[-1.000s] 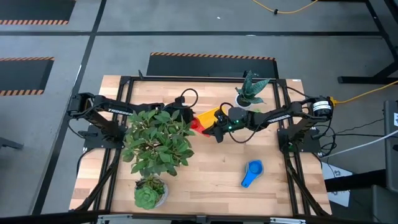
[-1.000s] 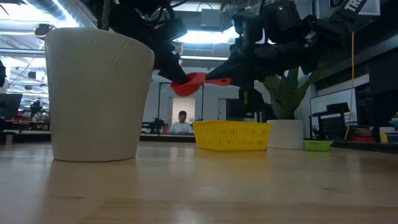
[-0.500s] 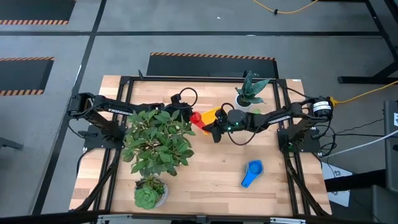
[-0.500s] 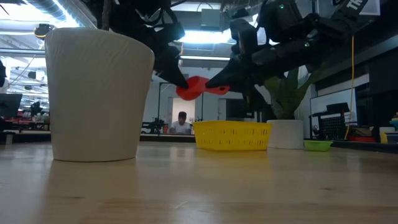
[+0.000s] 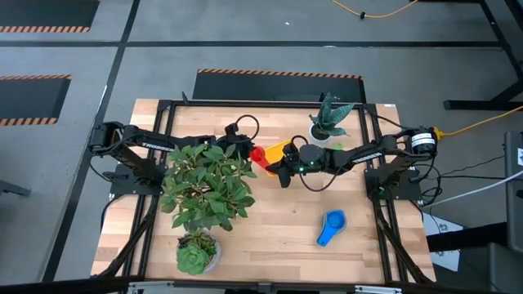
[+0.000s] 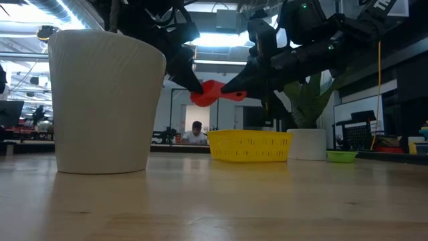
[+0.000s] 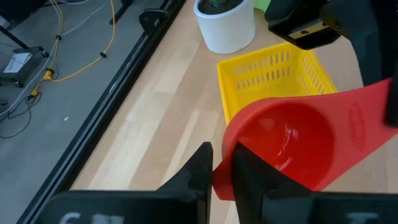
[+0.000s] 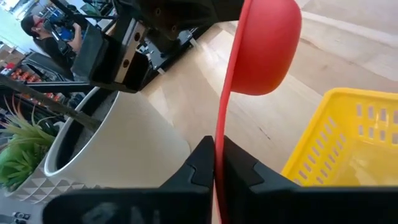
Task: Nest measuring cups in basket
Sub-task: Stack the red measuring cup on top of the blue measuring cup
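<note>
A red-orange measuring cup (image 5: 258, 155) hangs in the air between both grippers, just left of the yellow basket (image 5: 280, 149) and above its height in the low view (image 6: 208, 92). My left gripper (image 7: 222, 171) is shut on the cup's bowl. My right gripper (image 8: 216, 163) is shut on its handle. The basket (image 6: 249, 145) stands flat on the table. A blue cup (image 5: 331, 227) lies on the table near the right front, and a green cup (image 6: 342, 156) sits at the right in the low view. My left gripper pinches the rim of the cup's bowl (image 7: 219, 180), on the side away from the handle, one finger outside the wall and one inside. The cup is lifted clear, bowl opening toward the camera. My right gripper pinches the flat handle (image 8: 219, 140) between its two fingers, which lie along it; the handle shows edge-on. The bowl (image 8: 267, 50) stands out beyond the fingertips, clear of the table.
A large leafy plant in a white pot (image 5: 204, 184) stands by the left arm and hides part of it. A small succulent pot (image 5: 196, 257) is at the near edge, another potted plant (image 5: 329, 118) behind the basket. A person (image 6: 195, 134) sits far off in the room.
The left gripper has closed on the cup's bowl. The cup has shifted slightly toward the far edge and the basket, its handle end dipping a little, and it has stayed in the right gripper's hold.
</note>
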### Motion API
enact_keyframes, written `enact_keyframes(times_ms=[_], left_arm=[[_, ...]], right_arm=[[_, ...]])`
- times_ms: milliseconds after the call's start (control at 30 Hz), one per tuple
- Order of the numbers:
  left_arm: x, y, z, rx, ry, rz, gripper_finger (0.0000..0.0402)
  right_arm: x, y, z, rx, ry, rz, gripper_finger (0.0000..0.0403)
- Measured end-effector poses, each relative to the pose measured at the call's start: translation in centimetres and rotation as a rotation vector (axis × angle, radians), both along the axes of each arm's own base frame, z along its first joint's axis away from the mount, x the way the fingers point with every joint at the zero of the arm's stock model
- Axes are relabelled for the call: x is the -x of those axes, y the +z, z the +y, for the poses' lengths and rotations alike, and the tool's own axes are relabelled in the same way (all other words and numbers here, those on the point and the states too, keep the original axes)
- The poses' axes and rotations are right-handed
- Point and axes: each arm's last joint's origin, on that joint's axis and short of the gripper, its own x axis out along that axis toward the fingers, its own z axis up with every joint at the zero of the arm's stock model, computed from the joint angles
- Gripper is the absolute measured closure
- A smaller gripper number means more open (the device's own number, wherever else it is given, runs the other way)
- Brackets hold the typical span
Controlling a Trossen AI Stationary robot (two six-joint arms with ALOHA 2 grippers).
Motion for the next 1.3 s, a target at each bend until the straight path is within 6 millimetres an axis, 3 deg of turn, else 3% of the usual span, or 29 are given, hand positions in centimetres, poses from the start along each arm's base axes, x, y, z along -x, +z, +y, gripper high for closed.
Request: enact_keyframes(times_ms=[733, 1033, 1300], left_arm=[[-0.09, 0.02, -0.11, 0.023, -0.045, -0.007, 0.0364], [-0.07, -0.01, -0.04, 0.016, -0.034, -0.003, 0.0365], [-0.2, 0.03, -0.22, 0.026, -0.11, -0.001, 0.0369]], right_arm=[[0.12, -0.29, -0.04, -0.003, 0.068, 0.031, 0.0375], [0.43, -0.96, -0.23, -0.022, 0.104, 0.107, 0.0296], [0.6, -0.59, -0.21, -0.084, 0.236, 0.093, 0.0289]])
